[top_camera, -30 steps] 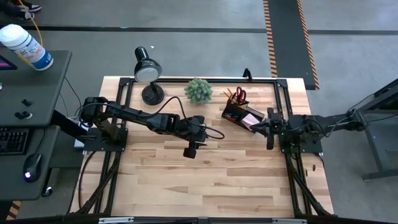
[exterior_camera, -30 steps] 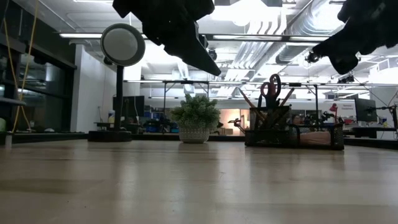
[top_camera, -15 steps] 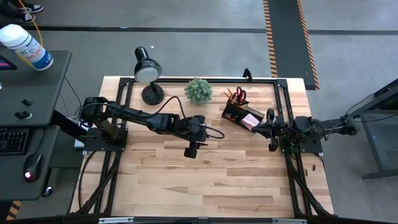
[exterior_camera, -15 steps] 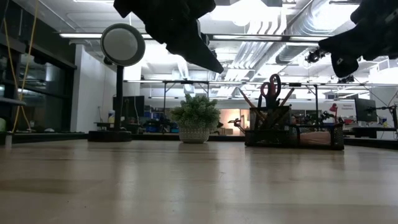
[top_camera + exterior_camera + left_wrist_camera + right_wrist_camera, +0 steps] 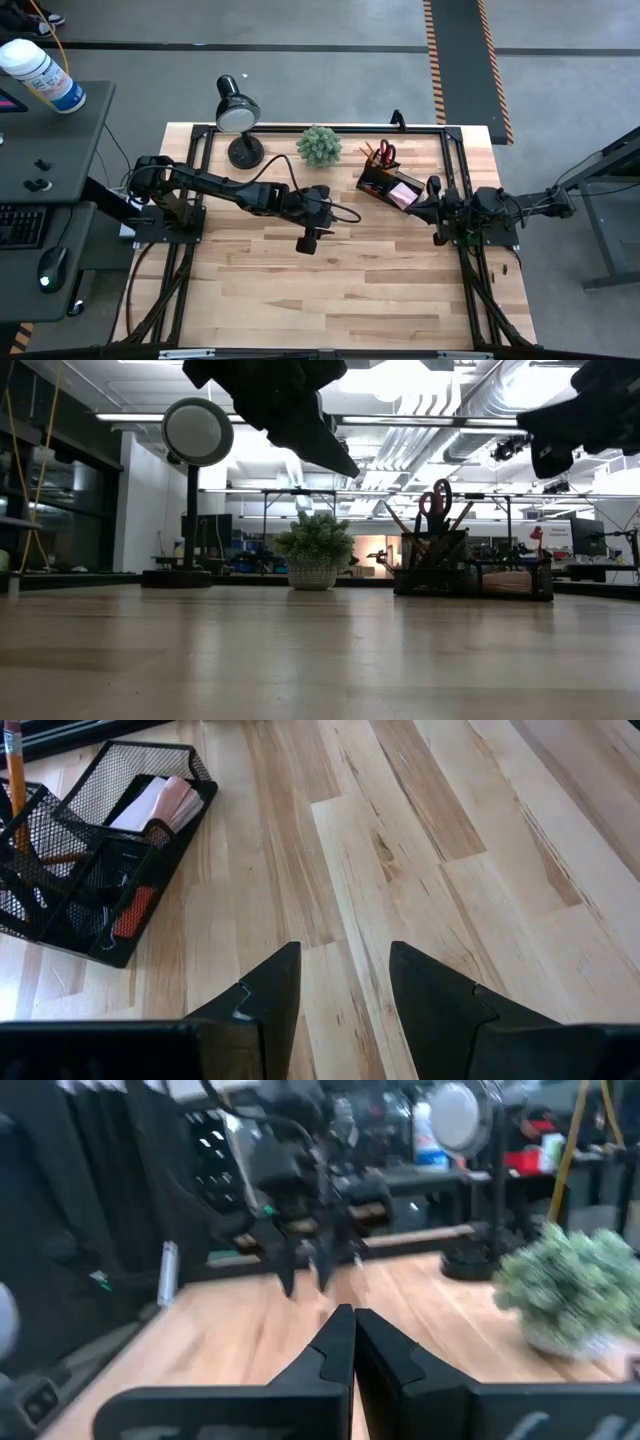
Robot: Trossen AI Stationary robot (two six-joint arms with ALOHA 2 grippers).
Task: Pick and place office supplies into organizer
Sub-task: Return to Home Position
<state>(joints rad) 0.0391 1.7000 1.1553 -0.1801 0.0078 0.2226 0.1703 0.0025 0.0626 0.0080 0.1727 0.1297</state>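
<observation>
The black mesh organizer [image 5: 385, 183] stands at the table's far right, between the two arms. Red-handled scissors [image 5: 386, 153] and pencils stand upright in its tall cup [image 5: 432, 550]. A pink sticky-note pad [image 5: 165, 802] lies in its low tray. My left gripper [image 5: 310, 238] hangs open above bare wood at the table's middle, left of the organizer [image 5: 90, 870]. My right gripper [image 5: 420, 205] is shut and empty, held high just right of the organizer, pointing toward the table's left. Both grippers show high above the table in the low view.
A black desk lamp [image 5: 238, 120] and a green plant ball in a pot [image 5: 319, 146] stand along the far edge, left of the organizer. Bare wood spreads under my left gripper [image 5: 345, 982] and across the table's near half [image 5: 330, 290].
My right gripper has drawn back a little from the organizer toward the table's right edge and risen slightly, staying shut. The organizer and its contents have not moved.
</observation>
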